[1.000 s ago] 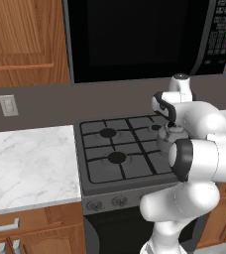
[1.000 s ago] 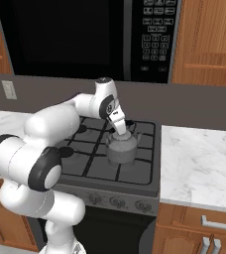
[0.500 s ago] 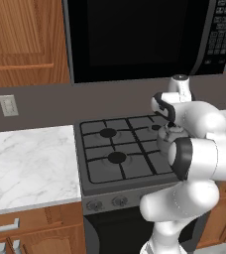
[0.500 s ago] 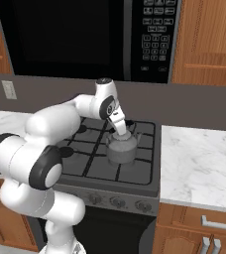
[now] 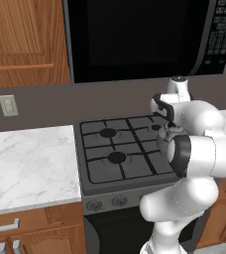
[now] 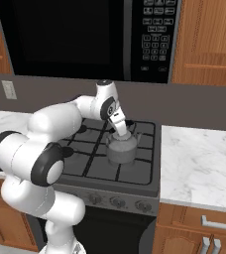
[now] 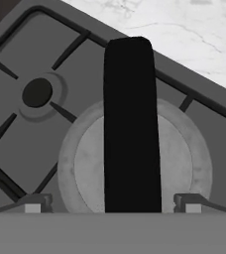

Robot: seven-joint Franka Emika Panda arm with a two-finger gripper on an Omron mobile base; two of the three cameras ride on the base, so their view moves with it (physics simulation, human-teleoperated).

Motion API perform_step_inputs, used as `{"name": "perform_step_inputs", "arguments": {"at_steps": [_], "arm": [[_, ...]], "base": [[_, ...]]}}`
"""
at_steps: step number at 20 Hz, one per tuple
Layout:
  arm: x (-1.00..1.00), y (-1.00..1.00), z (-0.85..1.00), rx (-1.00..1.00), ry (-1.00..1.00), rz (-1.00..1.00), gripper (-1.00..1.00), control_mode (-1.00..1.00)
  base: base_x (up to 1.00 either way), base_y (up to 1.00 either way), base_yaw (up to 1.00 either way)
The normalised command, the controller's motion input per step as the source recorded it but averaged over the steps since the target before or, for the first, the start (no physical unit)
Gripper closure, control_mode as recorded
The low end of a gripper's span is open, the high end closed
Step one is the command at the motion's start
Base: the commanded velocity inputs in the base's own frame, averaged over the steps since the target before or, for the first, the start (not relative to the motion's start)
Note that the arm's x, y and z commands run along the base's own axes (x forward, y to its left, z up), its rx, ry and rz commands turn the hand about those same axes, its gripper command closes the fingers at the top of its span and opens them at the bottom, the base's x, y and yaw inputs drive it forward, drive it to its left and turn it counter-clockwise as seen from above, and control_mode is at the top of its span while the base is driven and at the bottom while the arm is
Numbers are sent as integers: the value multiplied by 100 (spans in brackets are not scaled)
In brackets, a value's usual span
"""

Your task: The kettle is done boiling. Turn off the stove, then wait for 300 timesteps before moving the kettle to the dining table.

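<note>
The tool (image 6: 121,130) hangs open, fingers astride the kettle (image 6: 122,149) handle (kettle on the stove (image 6: 144,171)); next, I judge: close, then lift.

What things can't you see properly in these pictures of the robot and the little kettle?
- Small squat grey metal kettle: in the left base view the white arm covers part of it.
- Black lid knob: in the hand view the black arched handle crosses over it.
- Pincer fingertips: in the right base view too small to tell whether they touch the handle.
- Grey front knobs on the dark grey gas stove: too small to read their setting.
</note>
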Motion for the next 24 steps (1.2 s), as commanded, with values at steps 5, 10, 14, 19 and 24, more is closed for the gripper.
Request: {"name": "perform_step_inputs", "arguments": {"at_steps": [5, 10, 14, 19, 24], "arm": [[20, 0, -19, 0, 7, 0, 100, -100], [0, 0, -7, 0, 2, 0, 100, -100], [-8, 0, -1, 0, -1, 0, 100, -100], [-21, 0, 6, 0, -3, -2, 100, -100], [-27, 0, 22, -2, -3, -6, 100, -100]], "base": [[0, 0, 0], [0, 0, 0], [0, 0, 0], [0, 0, 0], [0, 0, 0]]}}
